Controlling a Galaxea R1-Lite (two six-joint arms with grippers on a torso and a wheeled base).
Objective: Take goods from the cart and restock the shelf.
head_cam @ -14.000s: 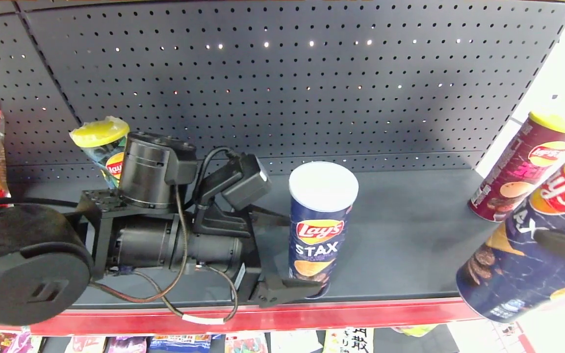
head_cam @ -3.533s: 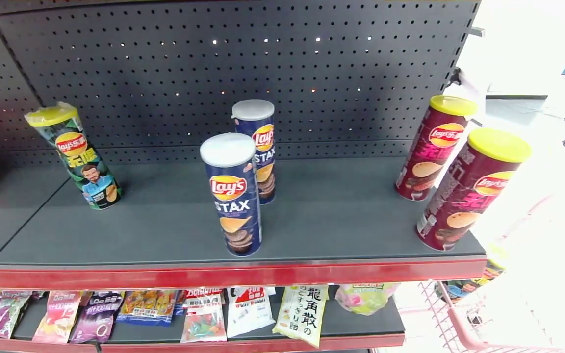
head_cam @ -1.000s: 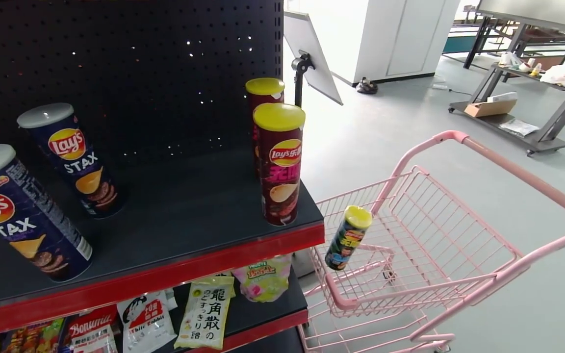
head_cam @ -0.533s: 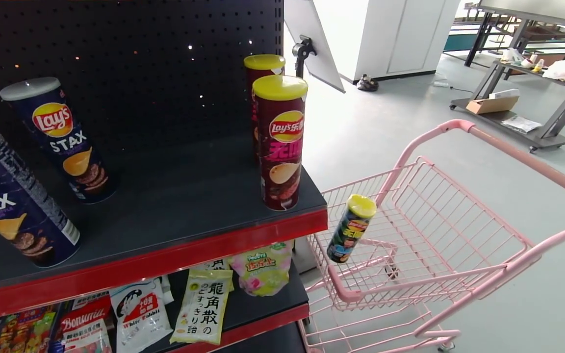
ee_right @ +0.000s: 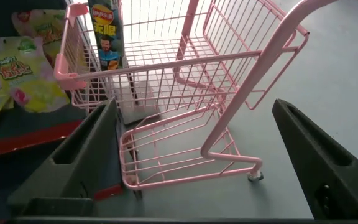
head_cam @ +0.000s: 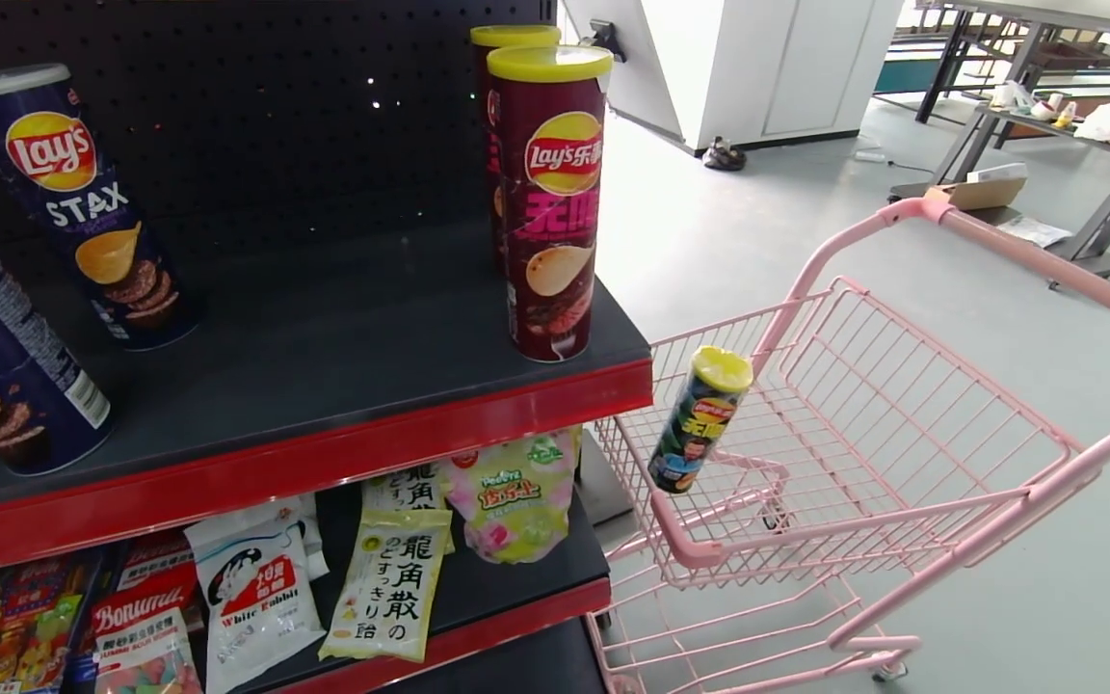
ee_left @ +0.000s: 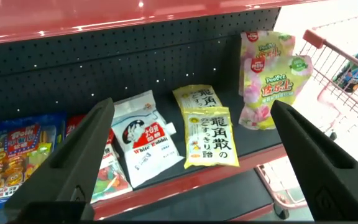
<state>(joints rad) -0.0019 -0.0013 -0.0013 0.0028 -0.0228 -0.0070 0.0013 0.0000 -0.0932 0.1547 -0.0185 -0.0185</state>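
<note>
A dark can with a yellow lid point(head_cam: 701, 419) leans in the near corner of the pink cart point(head_cam: 1027, 255), right of the shelf point(head_cam: 324, 453). Two maroon cans point(head_cam: 550, 202) stand at the shelf's right end, and two blue cans point(head_cam: 73, 202) stand to the left. My right gripper point(ee_right: 192, 106) is open and empty, low in front of the cart point(ee_right: 166, 65), with the can point(ee_right: 107, 34) beyond it. My left gripper point(ee_left: 191, 109) is open and empty, facing the lower shelf's snack bags point(ee_left: 210, 134).
Snack bags point(head_cam: 391, 578) lie on the lower shelf under the red edge. Open grey floor point(head_cam: 1046, 598) surrounds the cart. A white cabinet point(head_cam: 767, 58) and metal racks point(head_cam: 1056, 116) stand far behind.
The head camera has swung right and down from the shelf toward the cart. Both blue cans that the grippers were at earlier now stand free on the shelf. The cart's can has not moved.
</note>
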